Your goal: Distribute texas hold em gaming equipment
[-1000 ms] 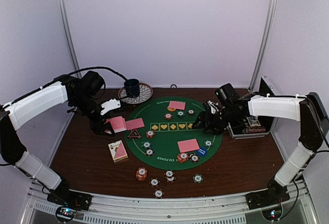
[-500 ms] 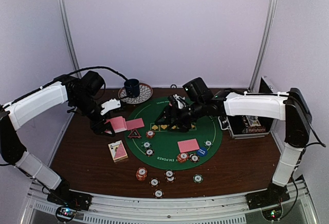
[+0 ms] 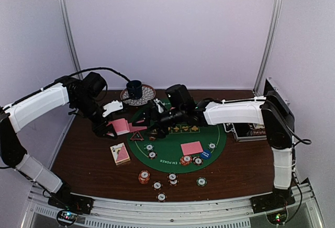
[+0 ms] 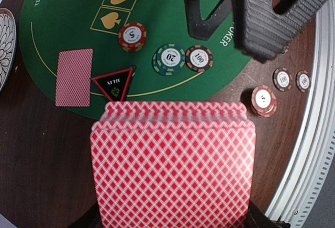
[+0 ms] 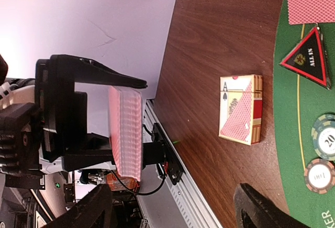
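Note:
My left gripper (image 3: 114, 125) is shut on a deck of pink-backed playing cards (image 3: 120, 126), held above the table left of the green mat (image 3: 172, 161). The deck (image 4: 172, 165) fills the bottom of the left wrist view and hides the fingertips. My right gripper (image 3: 149, 120) reaches across the mat, open and empty, just short of the deck (image 5: 125, 134); its fingers (image 4: 261, 24) show in the left wrist view. A red-rimmed triangle (image 4: 114, 83) and one card (image 4: 74, 76) lie at the mat's left edge. Striped poker chips (image 4: 169, 59) sit nearby.
A card box (image 3: 120, 154) lies left of the mat. More chips (image 3: 144, 176) are scattered near the front edge. Two cards (image 3: 191, 147) and a blue button (image 3: 205, 154) lie on the mat. A mug (image 3: 135, 88) on a plate stands behind; a black case (image 3: 251, 129) stands right.
My right arm has swept left across the mat, from its right side to just beside the held deck, with its jaws widening. The left arm and deck have stayed put.

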Available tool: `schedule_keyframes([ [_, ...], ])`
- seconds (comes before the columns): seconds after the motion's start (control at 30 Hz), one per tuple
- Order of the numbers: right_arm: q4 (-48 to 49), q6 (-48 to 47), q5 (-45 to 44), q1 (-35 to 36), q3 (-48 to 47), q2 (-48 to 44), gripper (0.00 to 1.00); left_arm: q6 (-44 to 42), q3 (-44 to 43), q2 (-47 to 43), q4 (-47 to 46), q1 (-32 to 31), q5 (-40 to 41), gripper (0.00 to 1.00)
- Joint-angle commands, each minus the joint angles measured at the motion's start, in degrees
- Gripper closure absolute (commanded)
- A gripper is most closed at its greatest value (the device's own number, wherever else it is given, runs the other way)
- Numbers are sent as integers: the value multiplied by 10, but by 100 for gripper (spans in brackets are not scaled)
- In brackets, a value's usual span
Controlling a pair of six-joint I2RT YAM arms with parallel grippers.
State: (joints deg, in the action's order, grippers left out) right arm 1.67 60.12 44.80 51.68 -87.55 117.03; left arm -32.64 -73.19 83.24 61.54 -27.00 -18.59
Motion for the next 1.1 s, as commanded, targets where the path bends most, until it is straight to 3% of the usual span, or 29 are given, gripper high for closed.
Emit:
schedule_keyframes([
  [0.0,66,39,19,8,-38,23,16,5,-14,-5,-11,1,-19,100],
  [0.73,92,94,59,39,-177,147,14,6,-17,-8,-11,1,-27,100],
  [1.07,89,97,66,23,-151,149,21,6,-19,-13,-11,1,-26,100],
])
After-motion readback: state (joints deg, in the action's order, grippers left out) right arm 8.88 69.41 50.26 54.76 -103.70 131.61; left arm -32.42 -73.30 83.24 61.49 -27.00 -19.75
